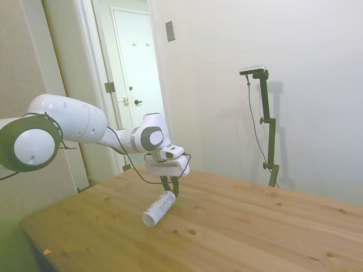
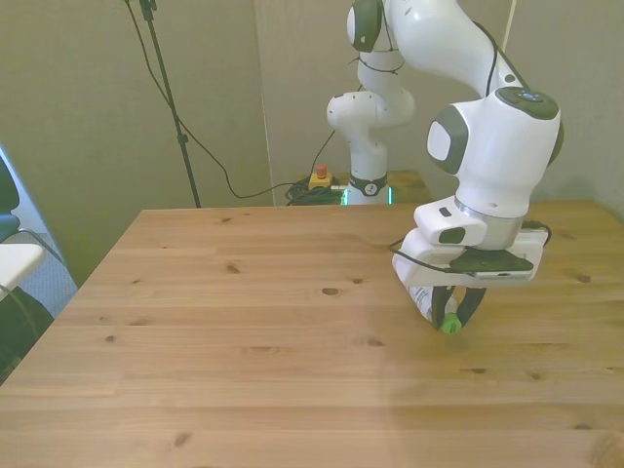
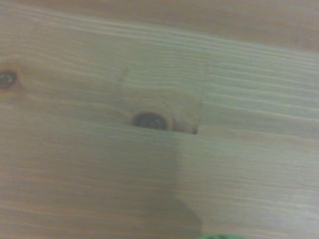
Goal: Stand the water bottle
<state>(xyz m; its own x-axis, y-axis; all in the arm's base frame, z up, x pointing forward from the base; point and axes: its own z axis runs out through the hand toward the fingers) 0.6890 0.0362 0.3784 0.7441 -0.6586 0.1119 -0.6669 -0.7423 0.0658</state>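
The water bottle (image 1: pixel 158 208) is a small clear bottle with a white label, and it hangs tilted over the wooden table (image 1: pixel 238 226). Its base end points down toward the side camera; I cannot tell whether that end touches the wood. My gripper (image 1: pixel 170 190) is shut on the bottle's neck end. In the front view the green cap (image 2: pixel 448 325) shows between the dark fingers of the gripper (image 2: pixel 451 314), with the bottle's body (image 2: pixel 420 297) behind them. The wrist view shows blurred wood grain and a sliver of the green cap (image 3: pixel 217 236) at the picture's edge.
The table (image 2: pixel 244 322) bears nothing else. Dark knots mark the wood (image 2: pixel 331 291). A wall stands behind the table's far side in the side view, and a doorway (image 1: pixel 133 85) lies behind the arm.
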